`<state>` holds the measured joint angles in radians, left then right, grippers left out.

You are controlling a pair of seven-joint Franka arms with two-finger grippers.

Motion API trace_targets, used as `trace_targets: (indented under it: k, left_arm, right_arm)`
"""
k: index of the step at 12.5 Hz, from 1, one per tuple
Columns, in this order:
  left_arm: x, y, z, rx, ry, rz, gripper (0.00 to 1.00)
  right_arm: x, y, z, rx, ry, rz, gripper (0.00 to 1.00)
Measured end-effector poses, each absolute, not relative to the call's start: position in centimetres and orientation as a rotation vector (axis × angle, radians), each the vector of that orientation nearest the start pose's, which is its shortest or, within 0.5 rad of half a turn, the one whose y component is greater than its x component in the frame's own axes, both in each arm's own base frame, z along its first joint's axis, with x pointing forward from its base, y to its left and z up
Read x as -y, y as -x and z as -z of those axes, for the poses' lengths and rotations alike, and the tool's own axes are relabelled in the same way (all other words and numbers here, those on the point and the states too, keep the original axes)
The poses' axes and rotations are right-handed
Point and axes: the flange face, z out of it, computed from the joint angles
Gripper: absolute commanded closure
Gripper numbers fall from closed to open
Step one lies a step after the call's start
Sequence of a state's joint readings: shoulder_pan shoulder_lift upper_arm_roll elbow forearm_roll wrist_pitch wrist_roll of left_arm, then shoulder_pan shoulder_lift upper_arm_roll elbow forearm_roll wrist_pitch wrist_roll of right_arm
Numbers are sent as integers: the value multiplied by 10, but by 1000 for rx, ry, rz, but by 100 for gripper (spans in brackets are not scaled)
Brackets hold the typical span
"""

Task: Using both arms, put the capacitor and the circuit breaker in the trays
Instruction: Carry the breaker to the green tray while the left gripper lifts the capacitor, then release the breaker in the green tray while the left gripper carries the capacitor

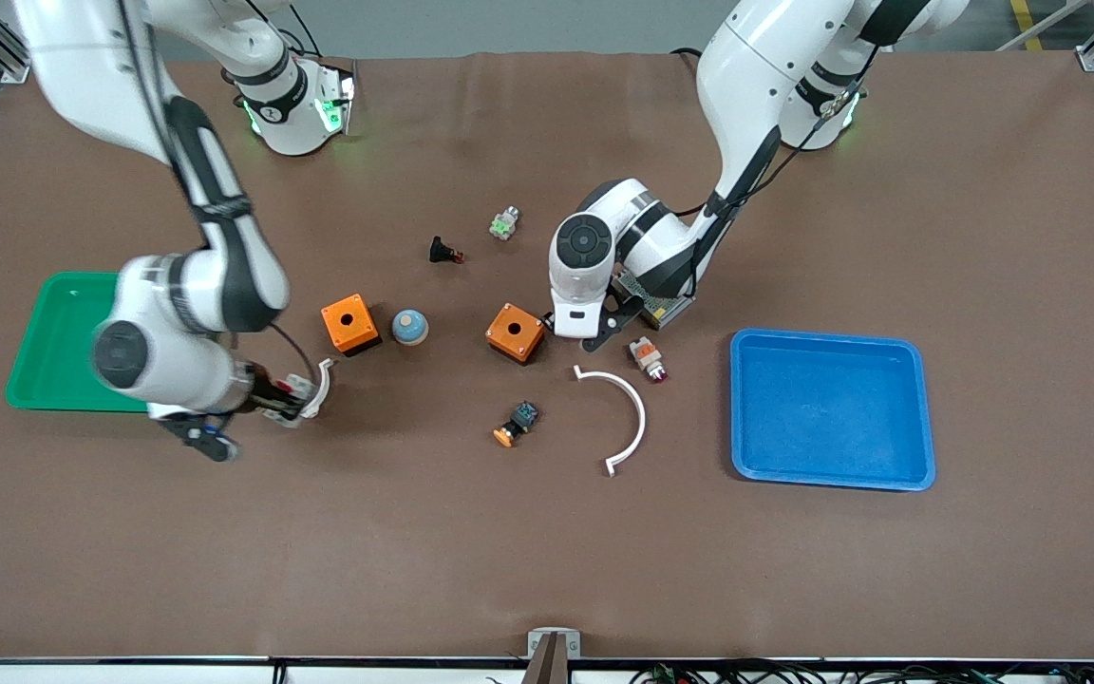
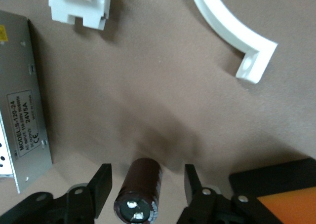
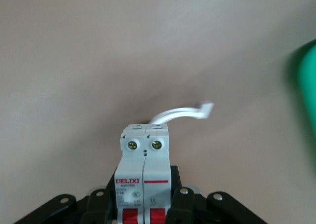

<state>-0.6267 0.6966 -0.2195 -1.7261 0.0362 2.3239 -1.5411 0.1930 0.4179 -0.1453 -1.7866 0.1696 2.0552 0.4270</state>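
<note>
We see the capacitor low in the left wrist frame, lying on the table between the spread fingers of our left gripper, which do not touch it, just beside an orange box at mid-frame in the front view. The circuit breaker is clamped in our right gripper at the front view's lower left, above the table near the green tray and a white curved piece.
</note>
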Motion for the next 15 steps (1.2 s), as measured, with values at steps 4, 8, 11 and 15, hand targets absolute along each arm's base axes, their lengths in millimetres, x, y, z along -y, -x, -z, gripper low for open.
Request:
trace_targets:
  k: [4,8,11,15]
  left_arm:
    - [489,-436,-176,1081,2888,-224,69]
    - [489,-440,-180,1104,2893,-214,100]
    - [480,-467,-225,1170,2927,-150,100]
    - [380,-536,-325,1123,2913,-112,100]
  right_arm:
    - [66,-603,-348,-325,3033,-312,96]
    - [154,-568,-315,-3,3016,-276,96]
    - [195,-534,-269,152,3040,-163,92]
    - [192,-506,-230,204,3078,-85,0]
